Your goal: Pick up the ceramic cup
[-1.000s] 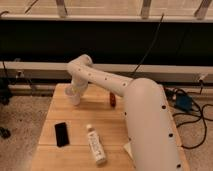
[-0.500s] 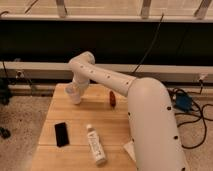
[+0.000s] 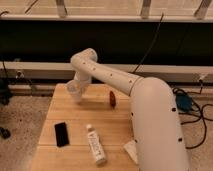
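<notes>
The ceramic cup (image 3: 73,89) is small, white and handleless, at the far left of the wooden table (image 3: 75,120). My gripper (image 3: 78,92) is at the end of the white arm, right against the cup's right side, and is shut on it. The cup sits slightly above the tabletop near the table's back edge. The arm's wrist hides the fingers and part of the cup's right side.
A small red-brown object (image 3: 112,98) lies right of the cup. A black flat rectangle (image 3: 61,134) and a white bottle lying down (image 3: 95,145) are nearer the front. A white scrap (image 3: 130,150) lies beside the arm's base. Cables run along the floor at right.
The arm's elbow has risen and shifted a little right. The cup has moved slightly upward together with the gripper.
</notes>
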You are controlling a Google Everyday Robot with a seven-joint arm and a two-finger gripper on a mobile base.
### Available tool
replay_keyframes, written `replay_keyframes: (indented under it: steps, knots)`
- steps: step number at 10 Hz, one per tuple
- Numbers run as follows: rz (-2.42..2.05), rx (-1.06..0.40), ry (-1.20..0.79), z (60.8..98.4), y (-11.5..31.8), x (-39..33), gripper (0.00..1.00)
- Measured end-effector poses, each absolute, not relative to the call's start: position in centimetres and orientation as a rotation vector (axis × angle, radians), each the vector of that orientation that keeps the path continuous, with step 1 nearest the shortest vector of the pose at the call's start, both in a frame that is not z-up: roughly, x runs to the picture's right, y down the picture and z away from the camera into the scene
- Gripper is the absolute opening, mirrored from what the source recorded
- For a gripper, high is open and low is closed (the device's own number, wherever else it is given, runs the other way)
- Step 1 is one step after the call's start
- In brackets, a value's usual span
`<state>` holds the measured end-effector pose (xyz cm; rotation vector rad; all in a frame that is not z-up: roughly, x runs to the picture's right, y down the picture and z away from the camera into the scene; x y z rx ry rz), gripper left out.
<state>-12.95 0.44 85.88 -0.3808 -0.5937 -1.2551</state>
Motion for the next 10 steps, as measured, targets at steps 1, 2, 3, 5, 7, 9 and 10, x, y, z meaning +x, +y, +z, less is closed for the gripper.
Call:
replay_keyframes:
  steps: [1, 2, 3, 5, 7, 9, 10]
  knots:
    - [-1.257, -0.381, -0.596, 85.5, 0.1, -12.7, 0.04]
    - [-1.258, -0.381, -0.598, 85.4, 0.0, -12.5, 0.04]
    - [-1.26, -0.379, -0.601, 85.2, -0.2, -12.4, 0.04]
    - [-1.264, -0.371, -0.604, 84.7, -0.8, -11.9, 0.04]
    - [-1.264, -0.365, -0.605, 83.9, -1.7, -11.3, 0.04]
    - [-1.272, -0.361, -0.61, 83.7, -1.6, -11.3, 0.04]
    - [-1.274, -0.359, -0.61, 83.7, -1.7, -11.2, 0.04]
